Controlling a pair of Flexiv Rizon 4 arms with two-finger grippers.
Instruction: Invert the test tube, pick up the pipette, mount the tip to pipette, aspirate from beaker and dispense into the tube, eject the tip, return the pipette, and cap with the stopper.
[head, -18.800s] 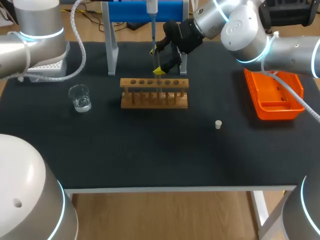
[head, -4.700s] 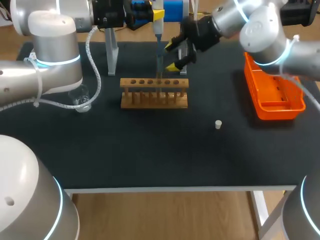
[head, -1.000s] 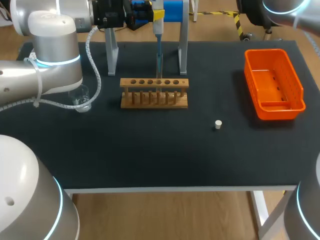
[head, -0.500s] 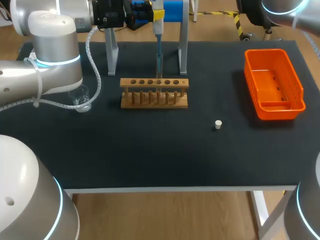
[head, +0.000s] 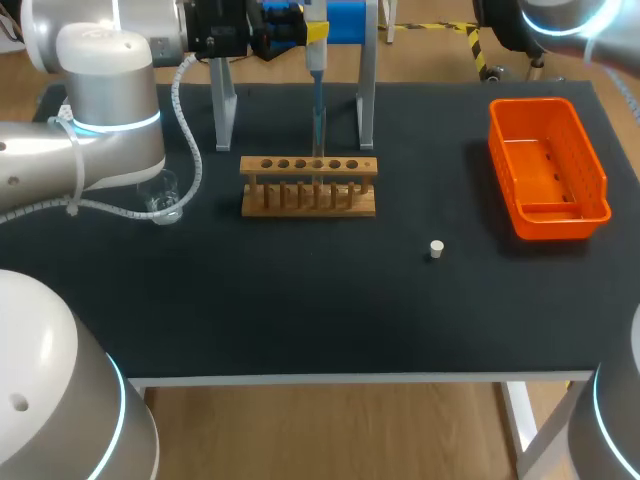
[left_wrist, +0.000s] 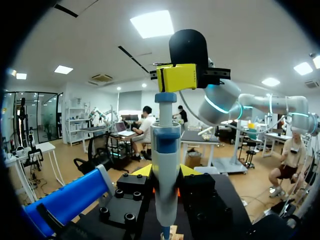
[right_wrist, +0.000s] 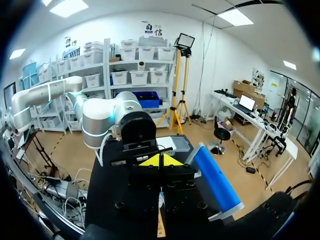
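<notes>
**Head view.** The left gripper sits above and behind the wooden test-tube rack. It is clamped on the upper body of the white-and-blue pipette, which hangs upright. The pipette's long blue tip runs down to the rack's fourth hole, counted from the left arm's side. I cannot tell whether a tube stands in that hole. The blue-barred stand straddles the pipette just behind the rack.

On the black worktop, the clear glass beaker stands to the rack's left, partly behind the left arm's cable. It has a little clear liquid at its bottom. The small white stopper lies to the rack's right and nearer the front edge, apart from everything. The orange plastic tray stands well to the rack's right. The right arm shows only at the far right corner, and its gripper is out of sight in this view.

**Left wrist view.** The pipette stands upright between the left gripper's fingers, with the yellow tips pressing it from both sides below its blue collar. The right gripper's closed yellow tips and black body are over the pipette's top, at its plunger.

**Right wrist view.** The right gripper has its fingers together, the yellow tips meeting along a thin seam. The stand's blue bar lies beside it, and the left arm faces it from ahead.
</notes>
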